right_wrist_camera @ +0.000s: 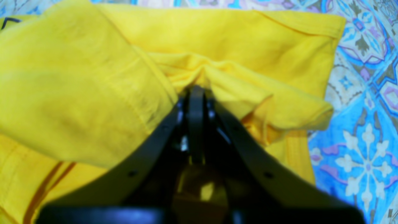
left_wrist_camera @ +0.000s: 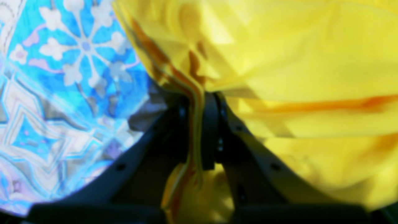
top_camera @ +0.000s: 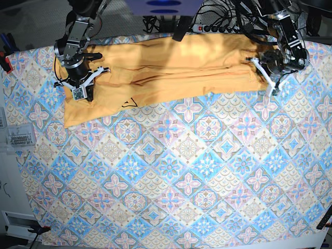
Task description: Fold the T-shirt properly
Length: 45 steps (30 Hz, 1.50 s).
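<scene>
The yellow-orange T-shirt (top_camera: 171,67) lies stretched in a long band across the far part of the table, with a small black mark near its front left edge. In the base view my left gripper (top_camera: 265,78) is at the shirt's right end. The left wrist view shows this left gripper (left_wrist_camera: 199,102) shut on a bunched fold of the T-shirt (left_wrist_camera: 295,62). My right gripper (top_camera: 83,93) is at the shirt's left end. Seen in the right wrist view, the right gripper (right_wrist_camera: 196,91) is shut, with the T-shirt (right_wrist_camera: 77,87) gathered at its tips and draped over its left finger.
A blue-pink patterned tablecloth (top_camera: 171,171) covers the whole table. A power strip with cables (top_camera: 218,26) lies behind the far edge. A small white box (top_camera: 18,137) sits off the left edge, and a red clamp (top_camera: 5,62) holds the cloth there.
</scene>
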Each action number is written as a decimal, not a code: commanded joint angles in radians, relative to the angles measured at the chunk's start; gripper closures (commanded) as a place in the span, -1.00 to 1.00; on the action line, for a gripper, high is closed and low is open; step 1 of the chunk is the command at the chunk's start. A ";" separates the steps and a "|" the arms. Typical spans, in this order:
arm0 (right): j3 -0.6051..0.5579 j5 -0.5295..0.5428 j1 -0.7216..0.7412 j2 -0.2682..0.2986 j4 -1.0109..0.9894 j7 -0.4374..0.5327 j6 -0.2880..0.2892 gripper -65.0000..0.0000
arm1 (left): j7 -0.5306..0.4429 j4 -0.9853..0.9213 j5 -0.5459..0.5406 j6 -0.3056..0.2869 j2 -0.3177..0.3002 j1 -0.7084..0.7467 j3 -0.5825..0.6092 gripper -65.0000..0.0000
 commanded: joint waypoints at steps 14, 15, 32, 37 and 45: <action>-0.013 -0.100 -0.012 -0.018 -0.036 -0.157 0.056 1.00 | 0.085 0.247 -0.010 -0.001 0.066 -0.009 0.006 1.00; -0.013 -0.100 -0.012 -0.018 -0.036 -0.157 0.056 1.00 | 0.098 0.248 -0.010 -0.001 0.066 -0.019 0.005 1.00; -0.013 -0.100 -0.012 -0.018 -0.076 -0.151 0.056 1.00 | 0.110 0.264 -0.010 -0.001 0.244 -0.114 0.224 1.00; -0.013 -0.100 -0.012 -0.018 -0.076 -0.151 0.056 1.00 | 0.108 0.265 -0.010 -0.001 0.244 -0.116 0.309 1.00; -0.021 -0.100 -0.010 -0.018 -0.076 -0.151 0.056 1.00 | 0.113 0.351 -0.012 -0.001 0.244 -0.157 0.189 1.00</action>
